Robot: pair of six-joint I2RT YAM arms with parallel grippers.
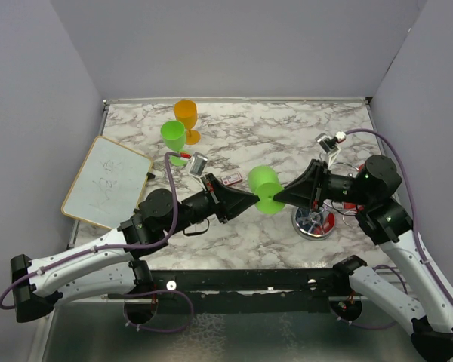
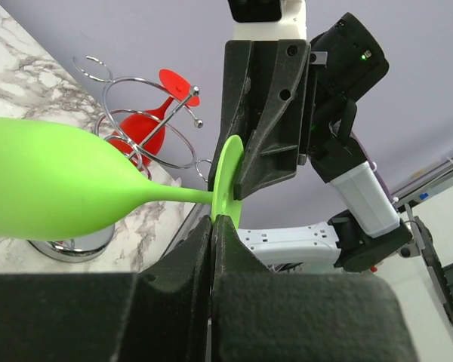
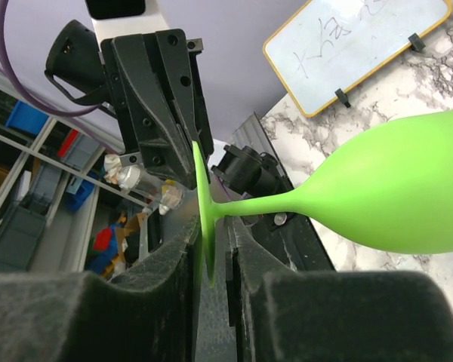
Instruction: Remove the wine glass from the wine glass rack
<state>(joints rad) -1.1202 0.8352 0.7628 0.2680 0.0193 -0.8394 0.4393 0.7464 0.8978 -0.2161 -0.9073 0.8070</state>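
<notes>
Marble table (image 1: 287, 128) | left: whiteboard (image 1: 106, 181) standing up | back left: orange glass (image 1: 186, 119), green glass (image 1: 174, 139), upright | right: wine glass rack (image 1: 314, 222) standing

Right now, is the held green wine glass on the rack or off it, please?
Off: left gripper pinches the green wine glass by its foot as right gripper closes on it, clear of the rack.

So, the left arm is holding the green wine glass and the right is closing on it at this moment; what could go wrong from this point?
The left fingers pinch only the thin foot of the green wine glass, its bowl slanting down, and the right fingers are still closing on it. If the left fingers let go early, the glass may swing or drop onto the marble table.
The wine glass rack, with a red glass hanging on it, stands close by the right arm; pulling back could knock it.
</notes>
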